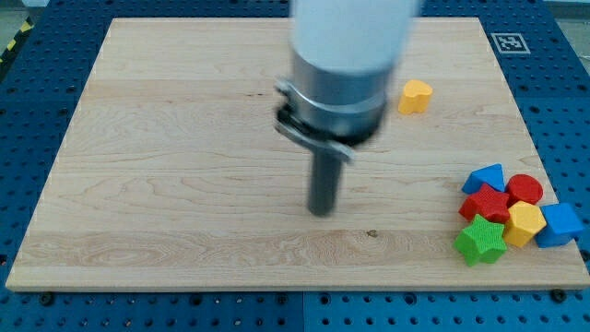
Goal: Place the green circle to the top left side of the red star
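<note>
We look down from above and in front, one fixed view tilted toward the wooden board (pixel 184 138), close enough that it fills the picture; our arm (pixel 346 55) enters from the far edge, cropped and blurred.

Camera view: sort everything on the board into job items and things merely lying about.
Job:
red star
my tip, far to the view's left of the cluster, touching no block
green circle: not in sight

Lying about:
yellow heart
upper blue block
red circle
yellow hexagon
blue cube
green star
</note>
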Robot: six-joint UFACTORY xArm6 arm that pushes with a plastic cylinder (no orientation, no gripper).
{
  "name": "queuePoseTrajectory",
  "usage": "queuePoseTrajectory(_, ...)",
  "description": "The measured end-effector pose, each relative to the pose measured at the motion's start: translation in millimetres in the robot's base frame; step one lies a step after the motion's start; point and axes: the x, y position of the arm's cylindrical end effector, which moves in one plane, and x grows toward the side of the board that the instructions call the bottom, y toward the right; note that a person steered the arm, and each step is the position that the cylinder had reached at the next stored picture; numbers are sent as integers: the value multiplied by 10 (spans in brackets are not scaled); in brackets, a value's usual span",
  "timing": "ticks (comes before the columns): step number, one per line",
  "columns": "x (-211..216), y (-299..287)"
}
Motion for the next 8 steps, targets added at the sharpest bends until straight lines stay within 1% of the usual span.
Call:
queuePoseTrajectory(1,-965,-452)
queuePoseTrajectory(2,-1874,-571)
queuePoseTrajectory(3,-2694,-507)
queuePoseTrajectory(4,-3237,-134)
queuePoseTrajectory(5,-3222,36)
queuePoseTrajectory(6,-3191,36)
queuePoseTrajectory(7,-3033,36)
queuePoseTrajectory(8,-2790,116)
